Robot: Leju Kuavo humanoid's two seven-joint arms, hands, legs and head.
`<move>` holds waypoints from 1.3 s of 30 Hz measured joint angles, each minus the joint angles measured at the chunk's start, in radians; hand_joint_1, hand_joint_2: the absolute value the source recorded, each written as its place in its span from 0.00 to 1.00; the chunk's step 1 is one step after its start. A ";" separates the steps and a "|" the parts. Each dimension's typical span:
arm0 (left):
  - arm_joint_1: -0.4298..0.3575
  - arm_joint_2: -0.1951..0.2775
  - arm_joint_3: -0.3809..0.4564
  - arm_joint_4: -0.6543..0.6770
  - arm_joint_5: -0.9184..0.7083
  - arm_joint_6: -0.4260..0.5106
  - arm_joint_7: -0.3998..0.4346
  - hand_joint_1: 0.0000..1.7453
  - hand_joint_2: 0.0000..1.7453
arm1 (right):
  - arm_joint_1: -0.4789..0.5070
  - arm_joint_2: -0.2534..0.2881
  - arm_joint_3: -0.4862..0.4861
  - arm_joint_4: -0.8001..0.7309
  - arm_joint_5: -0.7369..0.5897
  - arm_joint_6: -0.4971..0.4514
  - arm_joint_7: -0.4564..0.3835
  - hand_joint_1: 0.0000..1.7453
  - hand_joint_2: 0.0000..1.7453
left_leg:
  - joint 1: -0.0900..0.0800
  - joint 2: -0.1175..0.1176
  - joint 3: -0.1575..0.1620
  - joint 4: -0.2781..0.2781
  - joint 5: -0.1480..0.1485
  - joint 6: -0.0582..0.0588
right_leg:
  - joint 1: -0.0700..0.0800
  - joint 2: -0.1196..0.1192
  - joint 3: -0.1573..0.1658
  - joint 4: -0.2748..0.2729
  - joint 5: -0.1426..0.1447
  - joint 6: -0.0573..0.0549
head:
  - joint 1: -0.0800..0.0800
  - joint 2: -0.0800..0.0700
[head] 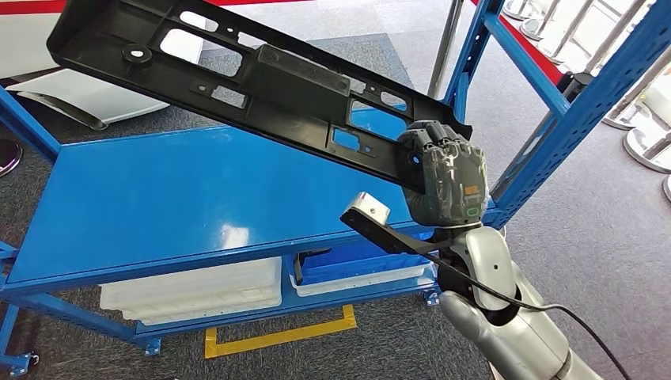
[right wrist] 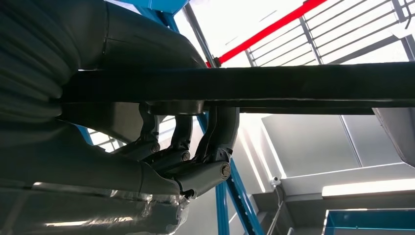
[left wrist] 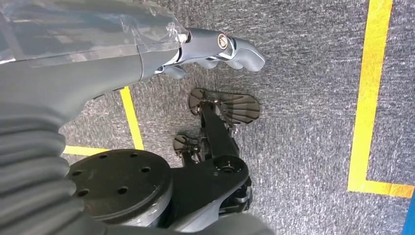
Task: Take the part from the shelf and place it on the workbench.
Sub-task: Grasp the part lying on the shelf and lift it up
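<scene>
Blue steel fills most of my head view: the shelf stands in front of me, its top deck bare and glossy, its uprights rising on my right, and white trays sit on the lower level beside a blue bin. Above that deck, clear of it and tilted, hangs the part, a long black plastic panel with cut-out slots; its far end is high to my left and its near end slopes down into my right hand. That view shows the whole panel and the back of my hand wrapped in clear film, but not how my fingers sit. My right wrist view shows exactly that: the part runs across as a dark bar, and my fingers curl up around its edge from one side, clamped tight on it, with the shelf's blue post and a bright ceiling beyond. My left wrist view looks down at grey carpet marked with yellow tape. There my left hand hangs above the floor, holding nothing, its fingers loosely bent and slightly apart, touching nothing.
</scene>
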 joint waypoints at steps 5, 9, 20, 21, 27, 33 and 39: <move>0.000 0.000 0.000 0.000 0.007 0.003 -0.001 0.00 1.00 | 0.000 -0.004 0.001 -0.008 -0.007 0.000 0.001 1.00 1.00 | 0.000 0.000 0.000 0.000 0.000 0.000 | 0.000 0.000 0.000 0.000 0.000 0.000 | 0.001 0.000; 0.000 0.000 0.000 0.000 0.006 0.005 -0.001 0.00 1.00 | 0.000 -0.007 0.002 -0.013 -0.011 0.000 0.001 1.00 1.00 | 0.000 0.000 0.000 0.000 0.000 0.000 | 0.000 0.000 0.000 0.000 0.000 0.000 | 0.001 0.000; 0.001 0.000 0.000 0.000 0.022 0.015 0.021 0.00 1.00 | 0.000 -0.007 0.004 -0.016 -0.083 -0.009 0.004 1.00 1.00 | -0.008 0.000 -0.001 0.001 -0.001 0.001 | -0.004 -0.001 0.000 0.000 0.000 0.001 | 0.000 0.000; 0.001 0.000 0.000 0.000 0.022 0.015 0.021 0.00 1.00 | 0.000 -0.007 0.004 -0.016 -0.083 -0.009 0.004 1.00 1.00 | -0.008 0.000 -0.001 0.001 -0.001 0.001 | -0.005 -0.001 -0.001 -0.001 0.000 0.001 | 0.000 0.000; 0.001 0.000 0.000 0.000 0.022 0.015 0.021 0.00 1.00 | 0.000 -0.007 0.004 -0.016 -0.083 -0.009 0.004 1.00 1.00 | -0.009 0.000 -0.001 0.001 -0.001 0.001 | -0.005 -0.001 -0.001 -0.001 0.000 0.001 | 0.000 0.000; 0.000 0.000 0.000 0.000 0.022 0.014 0.021 0.00 1.00 | -0.001 -0.008 0.004 -0.018 -0.083 -0.010 0.004 1.00 1.00 | -0.008 0.002 -0.001 -0.004 -0.001 0.014 | -0.010 -0.001 -0.014 0.025 -0.019 0.009 | -0.004 0.000; 0.001 0.000 0.000 0.000 0.020 0.012 0.021 0.00 1.00 | 0.002 -0.014 0.006 -0.023 -0.085 -0.010 0.004 1.00 1.00 | 0.003 0.005 0.003 -0.015 0.004 0.025 | -0.017 -0.002 -0.152 0.259 -0.077 0.023 | 0.018 0.000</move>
